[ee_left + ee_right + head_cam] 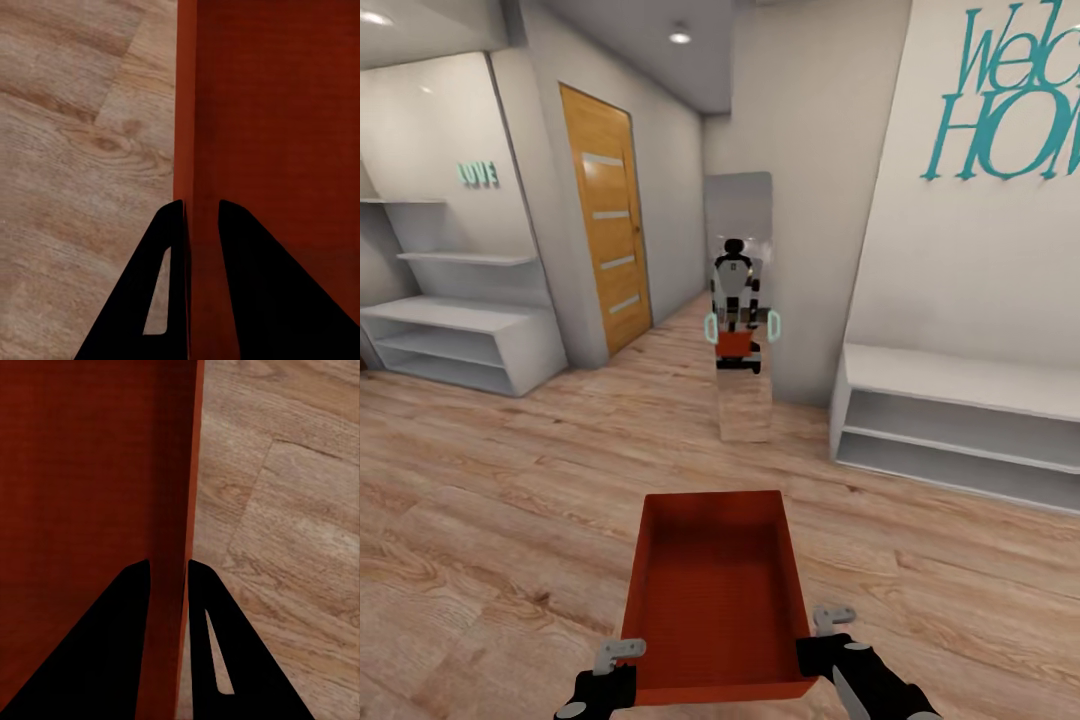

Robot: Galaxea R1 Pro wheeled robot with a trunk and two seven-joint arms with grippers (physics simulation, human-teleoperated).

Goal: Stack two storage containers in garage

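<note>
We carry one bin (715, 590) low before us above the wood floor (480, 500): left gripper (201, 225) pinches its left wall, right gripper (169, 581) pinches its right wall, both arms reaching forward.

one storage container (715, 590), two claws, left claw (622, 655), right claw (830, 620), one door (608, 230)

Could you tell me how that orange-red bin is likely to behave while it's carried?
The storage container looks rigid: its thin walls stay straight where the left gripper and right gripper pinch them. Empty, it is probably light. Smooth plastic might slip.
</note>
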